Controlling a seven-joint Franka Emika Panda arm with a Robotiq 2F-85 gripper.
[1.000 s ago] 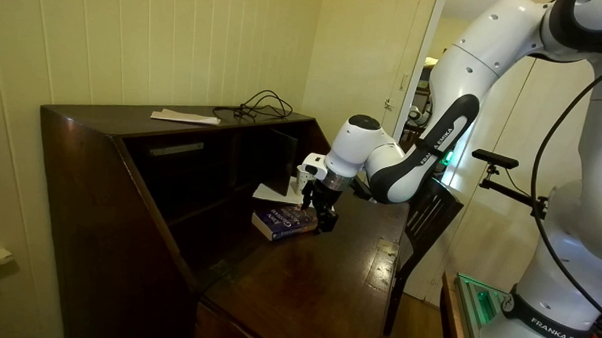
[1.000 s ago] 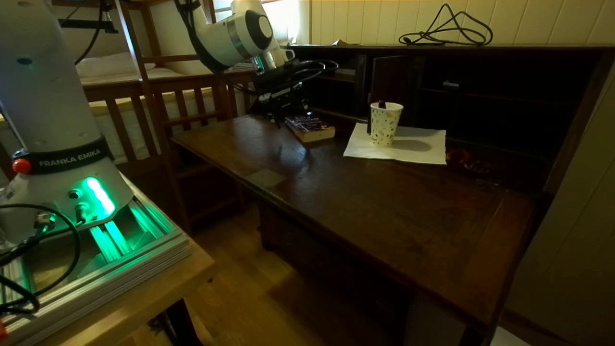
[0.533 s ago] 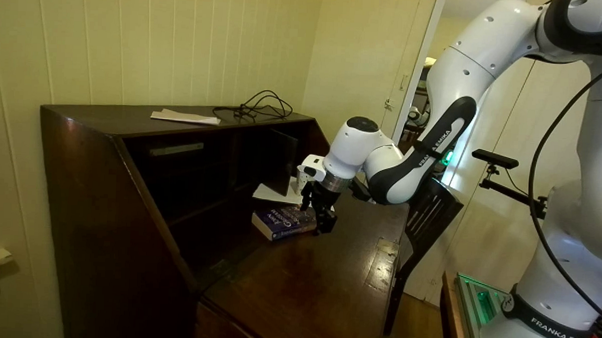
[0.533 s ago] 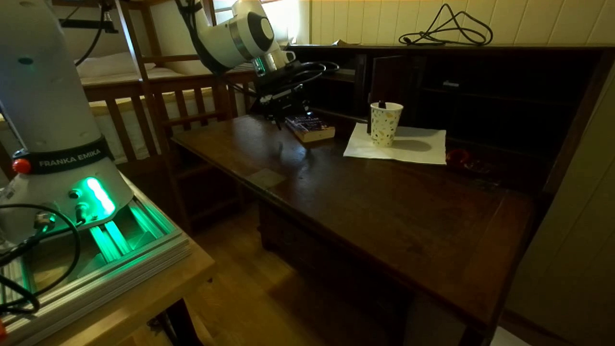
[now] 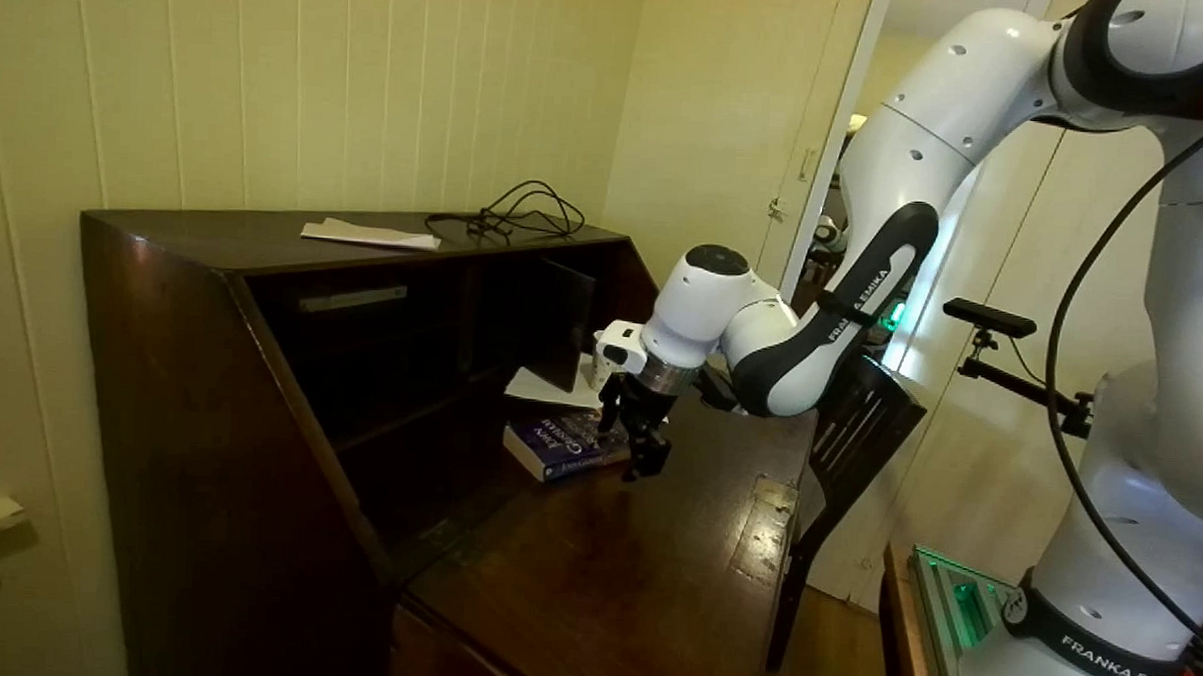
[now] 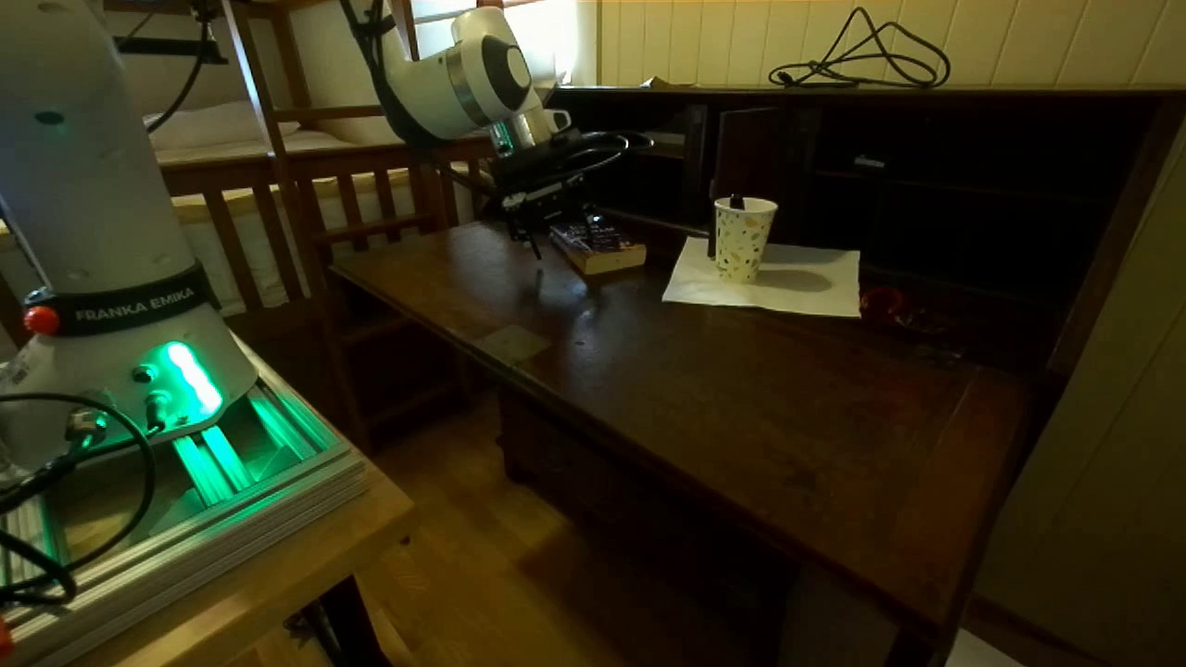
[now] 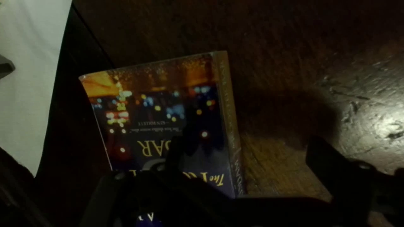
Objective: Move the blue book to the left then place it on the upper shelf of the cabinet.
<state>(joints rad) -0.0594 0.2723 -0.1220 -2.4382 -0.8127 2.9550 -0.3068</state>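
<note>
Our jaws stand wide apart, low over one end of the blue book, and grip nothing. One hangs above the book, the other out past its spine, over the surface; whether the first touches the book we cannot tell. The book lies flat on that surface, reaching from beneath the jaws toward the recess of the cabinet.

We judge the task to be at its start, with the jaws lining up on the book. It is neither held nor lifted, so the grasp, the lift and the placing are all left to do. Whether any of the leftward move is done, its resting place alone does not tell us.

Farther out, on the side of the jaw above the book, a white paper lies apart from it, with a patterned cup upright on top. Beyond these, an inner door stands open at the recess; we think it could catch the book on the way in.

Deeper in and higher than the jaws, dim in an exterior view, is what we take for the upper shelf, where the book has yet to go. Up on the cabinet's top, well apart from the jaws, lie folded papers and a black cable.
</note>
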